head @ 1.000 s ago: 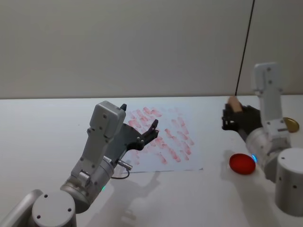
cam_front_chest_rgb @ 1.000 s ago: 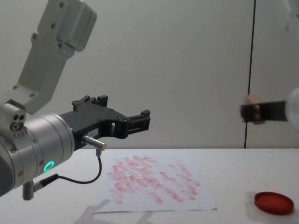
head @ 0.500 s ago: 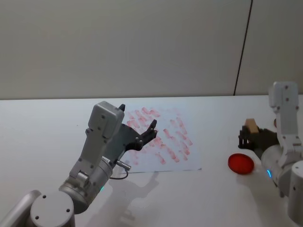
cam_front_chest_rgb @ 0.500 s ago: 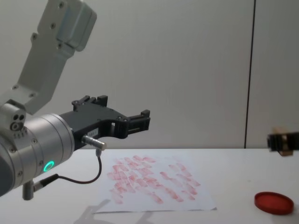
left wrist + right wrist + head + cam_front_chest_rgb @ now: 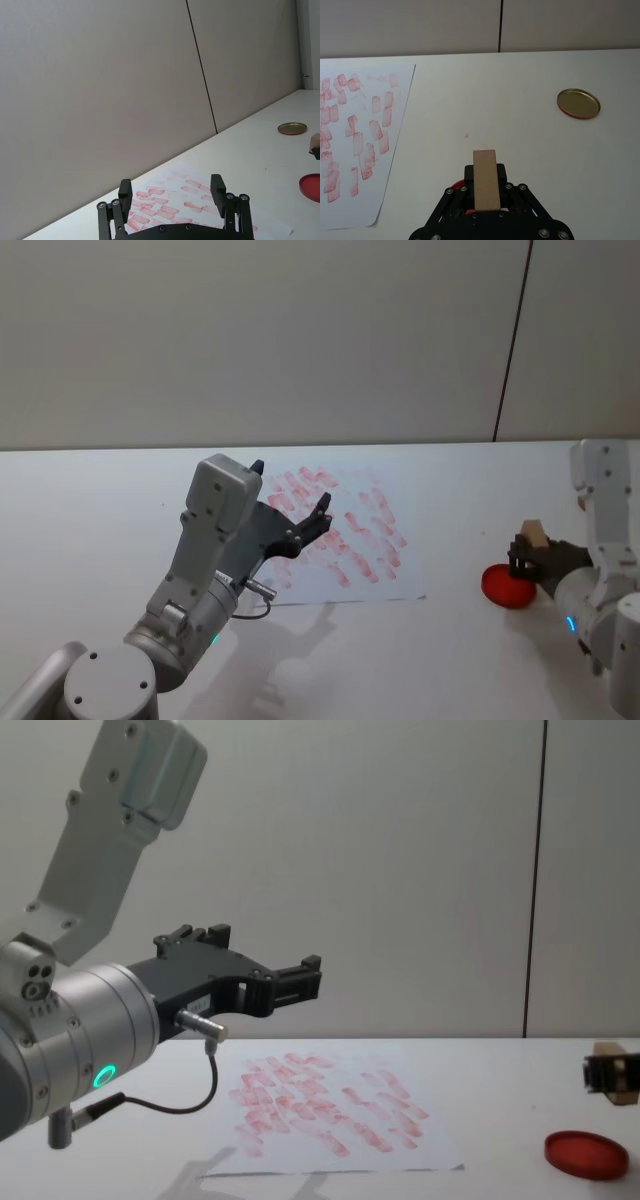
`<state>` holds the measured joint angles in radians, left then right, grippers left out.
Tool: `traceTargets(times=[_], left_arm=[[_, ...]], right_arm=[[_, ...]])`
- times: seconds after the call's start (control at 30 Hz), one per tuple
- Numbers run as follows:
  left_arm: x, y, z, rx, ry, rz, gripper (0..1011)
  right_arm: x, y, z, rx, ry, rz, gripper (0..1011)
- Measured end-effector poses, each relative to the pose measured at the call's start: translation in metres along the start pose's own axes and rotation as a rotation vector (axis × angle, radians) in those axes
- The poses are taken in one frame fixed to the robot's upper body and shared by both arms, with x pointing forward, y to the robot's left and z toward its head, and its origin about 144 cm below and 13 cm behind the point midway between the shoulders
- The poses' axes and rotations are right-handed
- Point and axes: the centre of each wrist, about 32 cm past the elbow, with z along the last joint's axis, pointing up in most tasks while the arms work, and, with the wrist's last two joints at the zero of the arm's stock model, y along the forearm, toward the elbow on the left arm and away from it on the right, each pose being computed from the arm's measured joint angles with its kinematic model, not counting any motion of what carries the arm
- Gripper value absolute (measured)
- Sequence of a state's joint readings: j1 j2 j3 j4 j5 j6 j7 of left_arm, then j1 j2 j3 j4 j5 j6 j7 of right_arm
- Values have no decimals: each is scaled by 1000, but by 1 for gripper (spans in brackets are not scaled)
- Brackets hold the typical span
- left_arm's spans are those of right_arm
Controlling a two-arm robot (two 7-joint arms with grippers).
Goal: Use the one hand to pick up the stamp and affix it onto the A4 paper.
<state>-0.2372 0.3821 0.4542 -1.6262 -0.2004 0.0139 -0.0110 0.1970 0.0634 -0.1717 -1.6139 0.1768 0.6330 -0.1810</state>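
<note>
My right gripper (image 5: 527, 558) is shut on the stamp (image 5: 531, 534), a small tan wooden block that stands upright between its fingers (image 5: 486, 186). It hangs just above the flat red ink pad (image 5: 505, 587) at the table's right side; in the chest view the stamp (image 5: 607, 1049) sits a little higher than the pad (image 5: 587, 1154). The A4 paper (image 5: 340, 540), white with rows of red marks, lies in the middle of the table, left of the stamp. My left gripper (image 5: 300, 525) is held open in the air over the paper's near left part, its fingers (image 5: 217, 187) empty.
A round gold lid (image 5: 578, 103) lies on the white table (image 5: 90, 510) beyond the ink pad, near the far right. A cable (image 5: 190, 1105) dangles from the left wrist. A grey wall with a dark vertical seam (image 5: 512, 340) stands behind the table.
My right gripper has come down and back to the right with the stamp, from high in the air to just above the red ink pad. The left arm has not moved.
</note>
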Motion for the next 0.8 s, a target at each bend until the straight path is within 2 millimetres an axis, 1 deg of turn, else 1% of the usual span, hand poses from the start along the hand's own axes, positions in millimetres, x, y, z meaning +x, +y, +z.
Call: traceTargets(times=[0.33, 0.43, 0.5, 0.57, 0.63, 0.7, 0.73, 0.8], left_arm=[[0, 0, 0, 0, 0, 0, 993], [0, 0, 0, 0, 0, 0, 993], [0, 0, 0, 0, 0, 0, 993], [0, 0, 0, 0, 0, 0, 993], [0, 0, 0, 0, 0, 0, 993], [0, 0, 0, 0, 0, 0, 993], [0, 0, 0, 0, 0, 0, 993], [0, 0, 0, 0, 0, 0, 993]], right_arm=[[-1, 9, -4, -28, 10, 19, 235], [-2, 12, -5, -38, 12, 24, 297], [-2, 13, -6, -44, 13, 28, 372], [-2, 14, -6, -48, 13, 29, 407], [-3, 15, -7, -50, 12, 31, 493], [-3, 15, -7, -50, 11, 33, 533], [-3, 15, -7, -50, 11, 33, 590], [-3, 15, -7, -42, 7, 33, 628]])
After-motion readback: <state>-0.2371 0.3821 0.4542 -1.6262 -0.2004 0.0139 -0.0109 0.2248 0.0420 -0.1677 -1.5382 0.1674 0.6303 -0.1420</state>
